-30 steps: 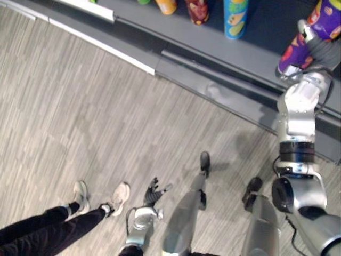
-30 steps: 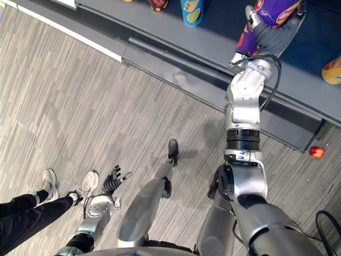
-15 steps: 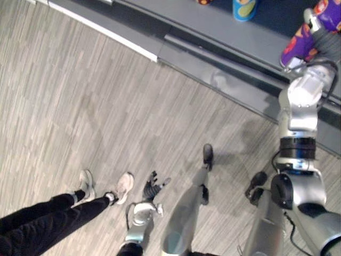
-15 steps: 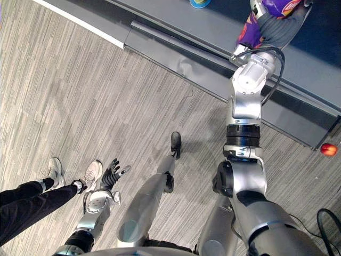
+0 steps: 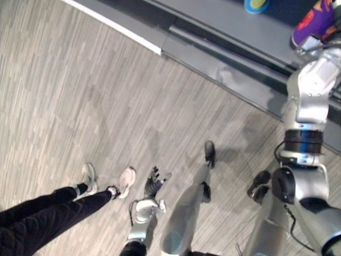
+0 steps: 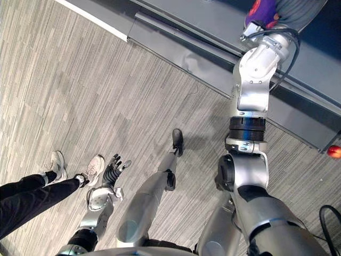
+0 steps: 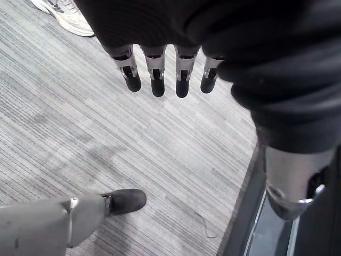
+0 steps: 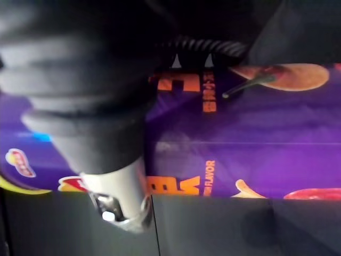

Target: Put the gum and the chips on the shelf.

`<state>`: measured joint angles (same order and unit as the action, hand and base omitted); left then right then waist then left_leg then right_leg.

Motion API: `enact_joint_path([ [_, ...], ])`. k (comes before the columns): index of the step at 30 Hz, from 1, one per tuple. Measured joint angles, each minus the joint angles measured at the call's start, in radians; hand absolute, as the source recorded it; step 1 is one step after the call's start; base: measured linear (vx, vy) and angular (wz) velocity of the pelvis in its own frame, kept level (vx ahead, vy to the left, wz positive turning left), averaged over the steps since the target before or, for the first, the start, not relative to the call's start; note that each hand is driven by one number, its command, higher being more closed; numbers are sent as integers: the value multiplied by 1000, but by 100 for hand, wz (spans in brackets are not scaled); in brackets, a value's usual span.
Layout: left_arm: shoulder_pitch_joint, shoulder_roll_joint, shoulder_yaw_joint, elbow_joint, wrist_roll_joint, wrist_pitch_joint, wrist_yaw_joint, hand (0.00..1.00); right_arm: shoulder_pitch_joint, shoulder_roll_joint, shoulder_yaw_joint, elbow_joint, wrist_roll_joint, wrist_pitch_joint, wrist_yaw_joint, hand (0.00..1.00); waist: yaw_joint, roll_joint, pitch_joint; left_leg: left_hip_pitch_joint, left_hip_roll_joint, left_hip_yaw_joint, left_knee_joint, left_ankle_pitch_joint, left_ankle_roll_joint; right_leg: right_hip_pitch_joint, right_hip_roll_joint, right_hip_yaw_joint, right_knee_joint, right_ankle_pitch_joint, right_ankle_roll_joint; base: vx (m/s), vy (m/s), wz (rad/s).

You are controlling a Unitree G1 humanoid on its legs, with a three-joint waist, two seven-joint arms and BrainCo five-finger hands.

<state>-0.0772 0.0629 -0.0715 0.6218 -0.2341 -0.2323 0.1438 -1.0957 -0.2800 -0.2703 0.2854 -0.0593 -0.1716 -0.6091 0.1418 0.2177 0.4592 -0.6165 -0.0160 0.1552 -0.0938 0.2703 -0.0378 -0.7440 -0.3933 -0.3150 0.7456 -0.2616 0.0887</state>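
The purple chips can (image 8: 240, 154) lies against my right hand's thumb (image 8: 120, 197), with the shelf's dark surface behind it. In the eye views the can (image 5: 314, 18) is held over the grey shelf board (image 5: 224, 21), and my right hand (image 6: 295, 8) is shut on it at the end of the raised arm. My left hand (image 5: 153, 185) hangs low beside my body over the floor. Its fingers (image 7: 154, 80) are straight and hold nothing.
A blue can (image 5: 257, 4) stands on the shelf to the left of the purple one. A person in black trousers and white shoes (image 5: 126, 180) stands close to my left hand. A small red ball (image 6: 334, 151) lies on the floor at the right.
The whole picture has shifted, with the shelf sliding toward the top edge, so the camera has moved. My right hand still holds the chips can over the shelf. The left hand stays low.
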Motion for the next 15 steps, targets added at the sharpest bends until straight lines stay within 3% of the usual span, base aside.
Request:
enact_joint_path([
  [15,0,-29,0,-41,-38,-5,-17,0,3,-61,5,0,-8,21,-20,100,-3,-1,1,-17,-4,36,0,3,5,-41,-14,24,32,-1,-1,-20,-61,0],
])
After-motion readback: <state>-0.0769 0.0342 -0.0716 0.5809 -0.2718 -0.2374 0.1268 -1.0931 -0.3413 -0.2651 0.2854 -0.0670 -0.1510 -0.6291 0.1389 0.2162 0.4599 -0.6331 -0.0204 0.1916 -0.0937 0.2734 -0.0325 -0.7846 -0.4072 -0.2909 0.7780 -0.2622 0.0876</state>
